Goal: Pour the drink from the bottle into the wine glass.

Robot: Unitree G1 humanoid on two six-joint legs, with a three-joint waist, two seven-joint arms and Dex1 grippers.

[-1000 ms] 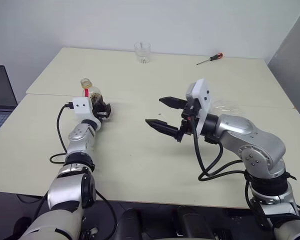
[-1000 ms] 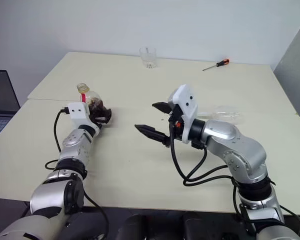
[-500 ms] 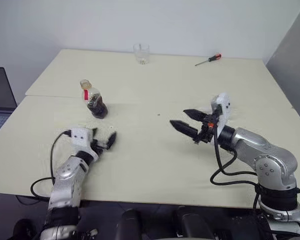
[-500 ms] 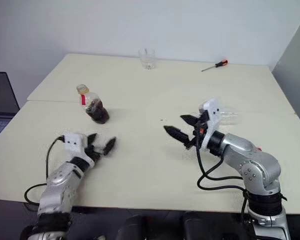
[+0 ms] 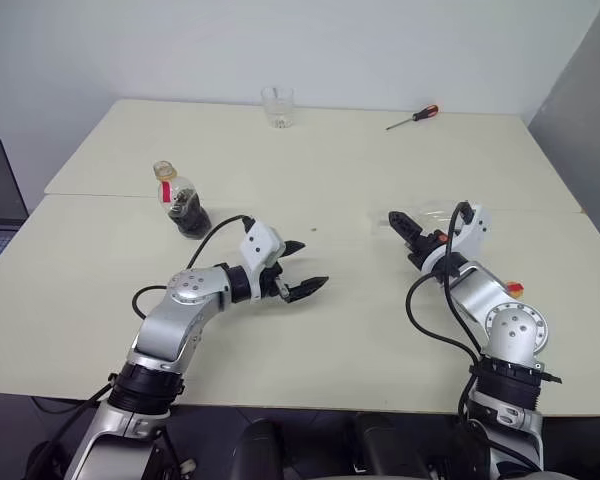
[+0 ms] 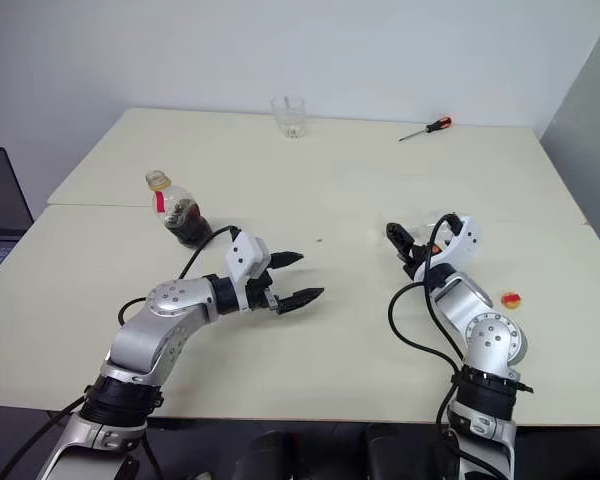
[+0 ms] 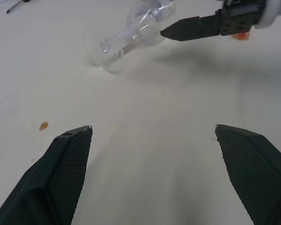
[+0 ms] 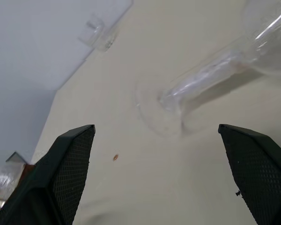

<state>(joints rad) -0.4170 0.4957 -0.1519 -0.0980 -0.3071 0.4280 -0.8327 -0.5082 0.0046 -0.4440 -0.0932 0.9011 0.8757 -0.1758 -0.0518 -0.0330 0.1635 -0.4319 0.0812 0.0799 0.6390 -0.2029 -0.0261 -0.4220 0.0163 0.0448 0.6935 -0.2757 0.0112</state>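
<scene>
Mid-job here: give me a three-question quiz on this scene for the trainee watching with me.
1. True or false: the wine glass stands upright on its foot.
2. Pick one. The bottle is:
A. held in the left gripper
B. standing on the table, apart from both grippers
C. lying on its side
3. In a word, how do the jaws of the left gripper and the right gripper stand?

Key
1. False: it lies on its side, close to the right gripper.
2. B.
3. Open; neither holds anything.
</scene>
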